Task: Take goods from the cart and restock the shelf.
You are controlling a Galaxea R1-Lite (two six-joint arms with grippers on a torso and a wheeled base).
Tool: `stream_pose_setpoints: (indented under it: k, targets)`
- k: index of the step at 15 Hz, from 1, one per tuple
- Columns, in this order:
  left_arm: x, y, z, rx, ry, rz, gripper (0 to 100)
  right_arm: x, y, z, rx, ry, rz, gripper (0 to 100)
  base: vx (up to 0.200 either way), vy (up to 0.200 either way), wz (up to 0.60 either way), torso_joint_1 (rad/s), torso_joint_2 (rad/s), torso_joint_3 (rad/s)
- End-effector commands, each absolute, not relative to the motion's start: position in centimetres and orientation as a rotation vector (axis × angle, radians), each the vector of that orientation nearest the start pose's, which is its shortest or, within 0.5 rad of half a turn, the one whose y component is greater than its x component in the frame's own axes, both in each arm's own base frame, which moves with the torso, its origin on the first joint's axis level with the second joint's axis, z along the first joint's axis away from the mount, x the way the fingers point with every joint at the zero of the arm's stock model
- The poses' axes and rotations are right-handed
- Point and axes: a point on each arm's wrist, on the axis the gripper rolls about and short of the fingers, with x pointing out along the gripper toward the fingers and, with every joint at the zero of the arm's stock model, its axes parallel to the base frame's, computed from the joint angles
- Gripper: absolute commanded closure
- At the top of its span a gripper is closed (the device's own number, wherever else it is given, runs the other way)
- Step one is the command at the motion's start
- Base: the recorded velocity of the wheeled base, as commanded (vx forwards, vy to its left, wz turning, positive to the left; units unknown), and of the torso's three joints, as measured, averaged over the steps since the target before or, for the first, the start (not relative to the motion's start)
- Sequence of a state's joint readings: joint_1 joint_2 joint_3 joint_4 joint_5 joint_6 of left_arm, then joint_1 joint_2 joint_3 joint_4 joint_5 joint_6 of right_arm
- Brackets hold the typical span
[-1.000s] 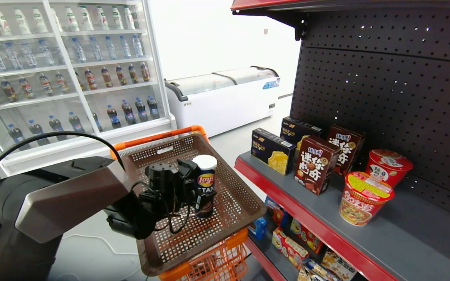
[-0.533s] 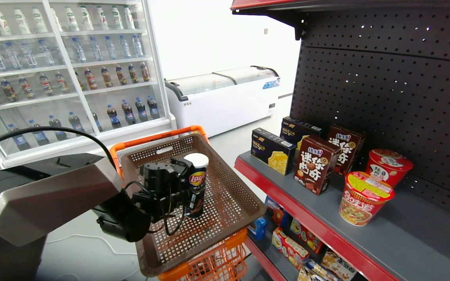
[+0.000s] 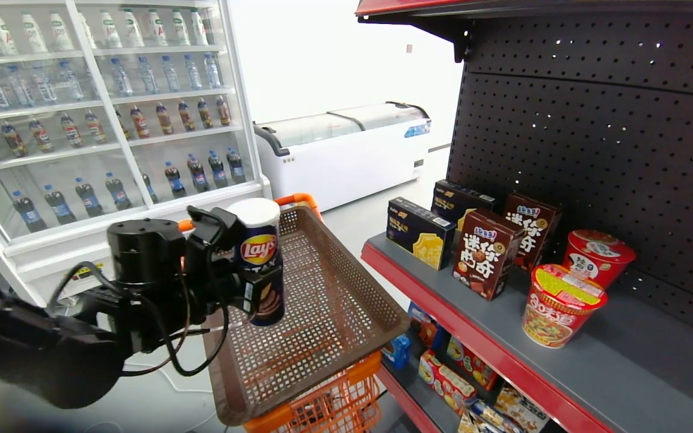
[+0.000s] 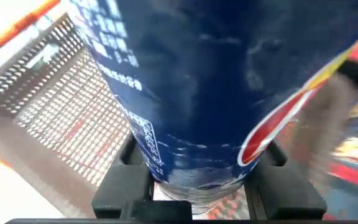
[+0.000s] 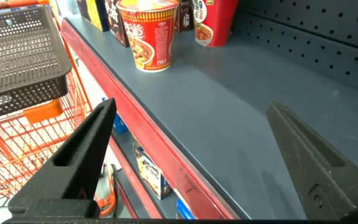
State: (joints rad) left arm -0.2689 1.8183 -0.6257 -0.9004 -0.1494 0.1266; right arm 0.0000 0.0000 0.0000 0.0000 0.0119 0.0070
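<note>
My left gripper (image 3: 244, 276) is shut on a dark blue chips can (image 3: 261, 260) with a white lid, held upright above the near left part of the brown cart basket (image 3: 334, 300). Up close in the left wrist view, the chips can (image 4: 222, 93) stands between the black fingers (image 4: 120, 190), above the basket mesh. My right gripper (image 5: 194, 155) is open, with nothing between its fingers, hanging in front of the grey shelf (image 5: 229, 112) with a red front edge. On the shelf (image 3: 623, 367) stand snack boxes (image 3: 485, 252) and two noodle cups (image 3: 557, 304).
The orange cart (image 3: 328, 403) stands left of the shelf. A drinks fridge (image 3: 100, 114) and a white chest freezer (image 3: 346, 150) are behind it. The lower shelf holds more packets (image 3: 455, 373). Free grey shelf surface lies to the right of the noodle cups.
The left gripper has lifted the chips can up out of the basket and carried it left, toward the basket's near left rim. The shelf goods have not moved.
</note>
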Motion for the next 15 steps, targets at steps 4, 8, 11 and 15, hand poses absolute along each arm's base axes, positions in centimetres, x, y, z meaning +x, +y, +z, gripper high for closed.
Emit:
stream_pose_setpoints:
  k: [4,8,11,15]
  targets:
    - [16.7,-5.1,18.5,-0.036,0.093,-0.518,100,-2.3,0.0,7.5,0.006,0.000,0.012,0,0.000,0.000,0.00,0.000,0.00,0.000]
    - [10.7,-2.8,15.6,-0.045,0.124,-0.453,100,-2.3,0.0,7.5,0.006,0.000,0.012,0,0.000,0.000,0.00,0.000,0.00,0.000]
    - [8.6,-1.9,14.4,-0.040,0.141,-0.425,100,-2.3,0.0,7.5,0.006,0.000,0.012,0,0.000,0.000,0.00,0.000,0.00,0.000]
    - [8.1,-1.4,12.7,0.117,0.157,-0.383,100,-2.3,0.0,7.5,0.006,0.000,0.012,0,0.000,0.000,0.00,0.000,0.00,0.000]
